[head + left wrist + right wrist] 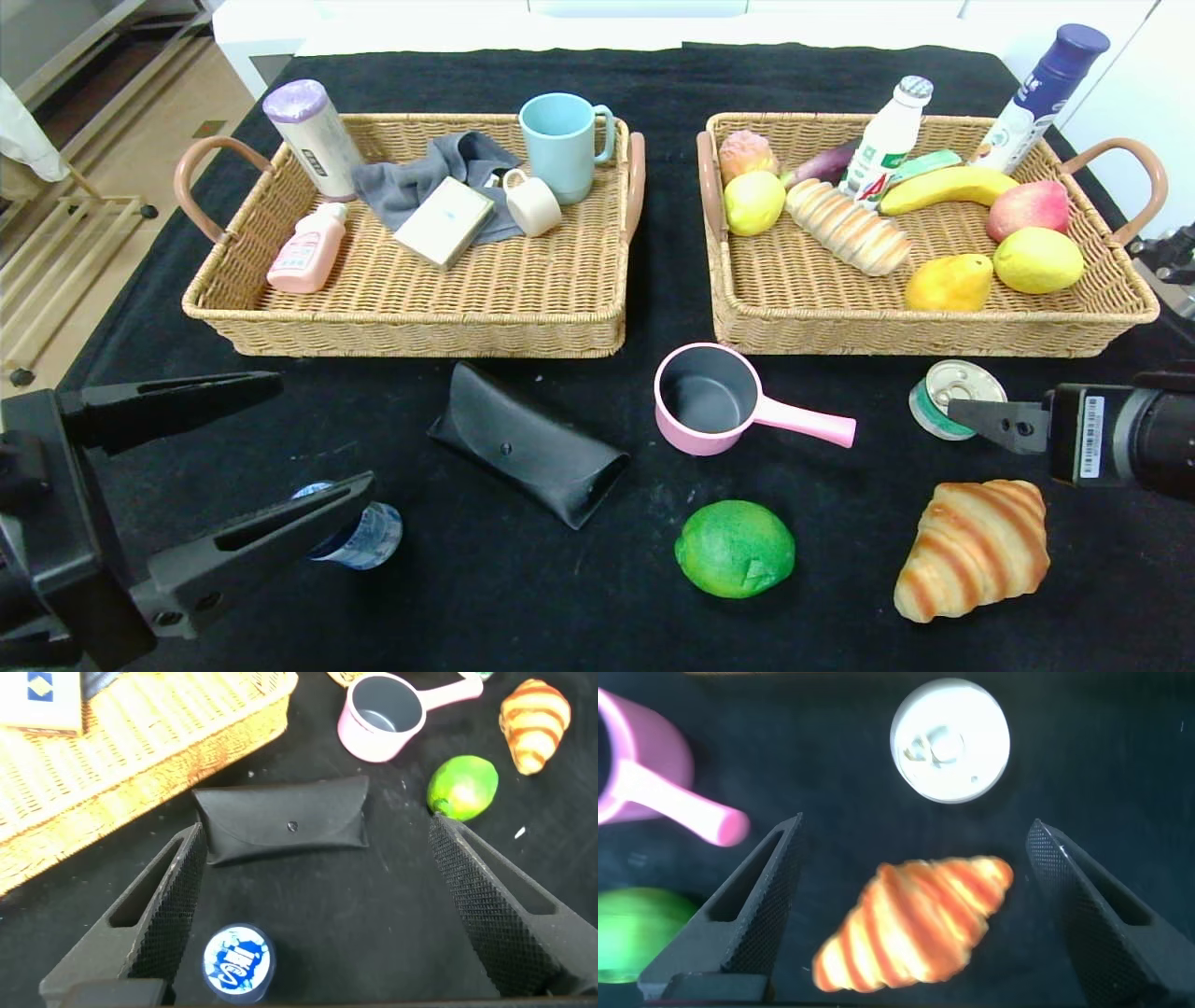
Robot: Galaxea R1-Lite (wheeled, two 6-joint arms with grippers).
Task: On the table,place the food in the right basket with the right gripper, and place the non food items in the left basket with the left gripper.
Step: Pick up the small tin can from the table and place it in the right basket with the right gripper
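On the black cloth lie a croissant (973, 549), a green citrus fruit (735, 548), a tin can (952, 397), a pink saucepan (714, 399), a black glasses case (527, 457) and a small blue-capped bottle (359, 537). My right gripper (915, 826) hangs open above the croissant (910, 924), which lies between its fingers, untouched. My left gripper (316, 831) is open at the front left, over the bottle (239, 961), which stands close to one finger, and short of the glasses case (285, 821). The left basket (411, 327) and right basket (924, 331) stand behind.
The left basket holds a blue mug (560, 145), a grey cloth, a box, bottles and a small cup. The right basket holds fruit, a bread loaf (850, 227) and drink bottles. White furniture stands past the table's far edge.
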